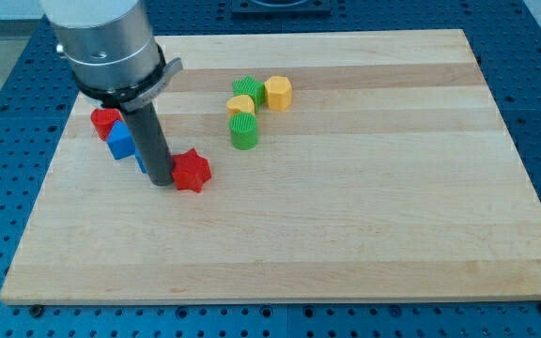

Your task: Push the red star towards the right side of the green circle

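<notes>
In the camera view my tip [161, 180] touches the red star [192, 171] on its left. The green circle [243, 132] sits up-right, so I judge a rightward, slightly upward push. No pincer here, just a rod.

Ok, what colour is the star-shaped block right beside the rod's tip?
Red: the red star-shaped block sits against my tip, clearest in the camera view.

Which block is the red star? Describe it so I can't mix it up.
On the wooden board, look to the view's left half, where my tip stands. The red star sits right against it, on the view's right. It has points, unlike the plainer red block farther up-left.
</notes>
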`<act>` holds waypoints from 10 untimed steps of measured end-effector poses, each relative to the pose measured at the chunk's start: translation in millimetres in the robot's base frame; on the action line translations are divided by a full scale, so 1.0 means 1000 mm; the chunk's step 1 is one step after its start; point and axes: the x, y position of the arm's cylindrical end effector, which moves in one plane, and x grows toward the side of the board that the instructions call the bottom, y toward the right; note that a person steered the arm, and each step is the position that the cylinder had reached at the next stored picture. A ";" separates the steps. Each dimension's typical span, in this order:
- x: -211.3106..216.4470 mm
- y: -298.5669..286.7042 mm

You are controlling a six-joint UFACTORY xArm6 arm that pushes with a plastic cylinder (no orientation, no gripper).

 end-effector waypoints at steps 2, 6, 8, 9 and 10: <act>0.000 0.041; 0.022 0.096; 0.019 0.114; 0.021 0.110; 0.023 0.103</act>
